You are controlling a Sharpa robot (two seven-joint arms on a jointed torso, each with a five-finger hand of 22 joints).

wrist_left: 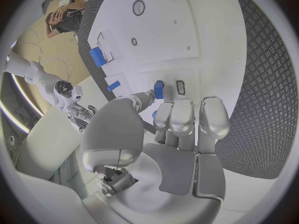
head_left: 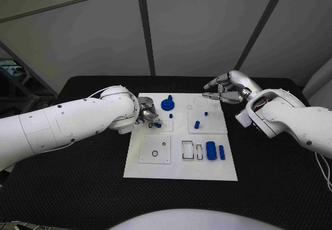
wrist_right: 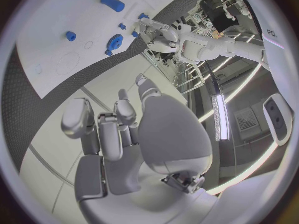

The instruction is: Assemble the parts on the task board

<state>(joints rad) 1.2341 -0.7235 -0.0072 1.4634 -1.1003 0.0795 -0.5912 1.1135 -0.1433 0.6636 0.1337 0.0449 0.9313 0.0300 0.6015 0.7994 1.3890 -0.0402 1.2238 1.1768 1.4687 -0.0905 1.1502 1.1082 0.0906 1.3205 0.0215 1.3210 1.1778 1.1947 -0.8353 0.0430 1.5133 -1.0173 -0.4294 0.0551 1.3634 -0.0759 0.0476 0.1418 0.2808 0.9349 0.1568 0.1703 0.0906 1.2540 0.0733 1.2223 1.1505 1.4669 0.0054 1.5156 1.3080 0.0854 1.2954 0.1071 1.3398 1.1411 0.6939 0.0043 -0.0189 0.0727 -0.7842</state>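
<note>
Blue cylinder (head_left: 210, 147) beside rod (head_left: 222, 152), near slot (head_left: 187, 149)

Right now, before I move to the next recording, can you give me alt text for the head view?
A white task board lies mid-table with small blue parts on it. The left hand pinches a small blue part at the board's left edge, and the right hand hovers empty, fingers apart, over its far right corner.

Black textured table (head_left: 83, 191) before pale grey wall panels (head_left: 200, 33) with dark seams.
</note>
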